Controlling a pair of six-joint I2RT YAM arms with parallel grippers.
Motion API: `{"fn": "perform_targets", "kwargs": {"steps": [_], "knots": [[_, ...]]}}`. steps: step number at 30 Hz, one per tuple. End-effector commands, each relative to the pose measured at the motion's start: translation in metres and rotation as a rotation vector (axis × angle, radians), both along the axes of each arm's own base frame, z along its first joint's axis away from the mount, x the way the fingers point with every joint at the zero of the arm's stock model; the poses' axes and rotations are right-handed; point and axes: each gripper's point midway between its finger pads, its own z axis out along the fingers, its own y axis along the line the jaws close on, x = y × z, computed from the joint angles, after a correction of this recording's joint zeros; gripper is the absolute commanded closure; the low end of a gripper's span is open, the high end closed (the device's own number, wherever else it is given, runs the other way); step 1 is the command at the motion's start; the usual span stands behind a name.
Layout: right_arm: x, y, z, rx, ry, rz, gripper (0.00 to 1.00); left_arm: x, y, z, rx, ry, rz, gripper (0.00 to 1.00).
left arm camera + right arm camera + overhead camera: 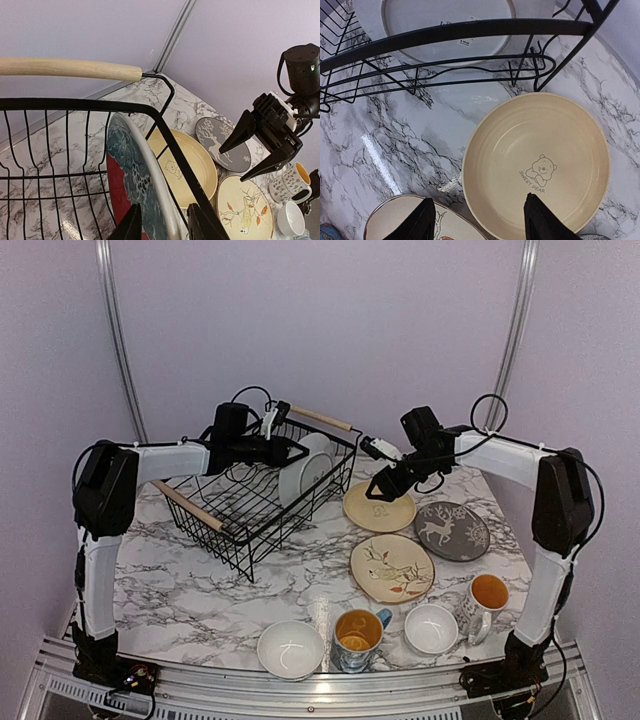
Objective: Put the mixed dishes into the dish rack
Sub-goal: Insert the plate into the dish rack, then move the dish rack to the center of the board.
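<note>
**Loading in progress.** The left gripper [165,225] has its jaws slightly parted astride the rim of the teal-and-red plate [132,165]. That plate stands on edge in the black wire dish rack [300,525], toward the far-left corner of the marble surface [200,590]. The right gripper [480,220], partly open and empty, hovers over the pale yellow bear-printed plate [535,170] just beside the rack, probably the next pick.

Dish rack [290,520] stands left of three plates [392,567].

We read "SWEET DEAR" under a small bear drawing [540,168] inside the pale yellow plate [520,130]. The sticker [463,43] on the white plate [445,20] in the dish rack [470,28] is too small for us to read.
</note>
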Motion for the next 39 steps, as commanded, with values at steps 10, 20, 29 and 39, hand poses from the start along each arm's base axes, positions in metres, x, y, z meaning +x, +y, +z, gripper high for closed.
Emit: {"fn": "perform_targets", "kwargs": {"steps": [10,20,29,39], "knots": [[-0.001,0.005,0.013,0.024,-0.027,0.018,0.42,0.005,0.024,0.046,0.09,-0.179,0.132,0.49],[-0.006,0.006,0.025,0.04,-0.05,0.026,0.41,0.017,0.09,0.119,0.213,-0.167,0.47,0.31],[-0.002,0.011,0.031,0.062,-0.049,0.031,0.41,0.049,0.255,0.064,0.347,0.165,0.899,0.26],[0.013,0.006,0.029,0.023,-0.073,-0.026,0.41,0.02,0.336,0.003,0.596,0.285,1.088,0.3]]}}
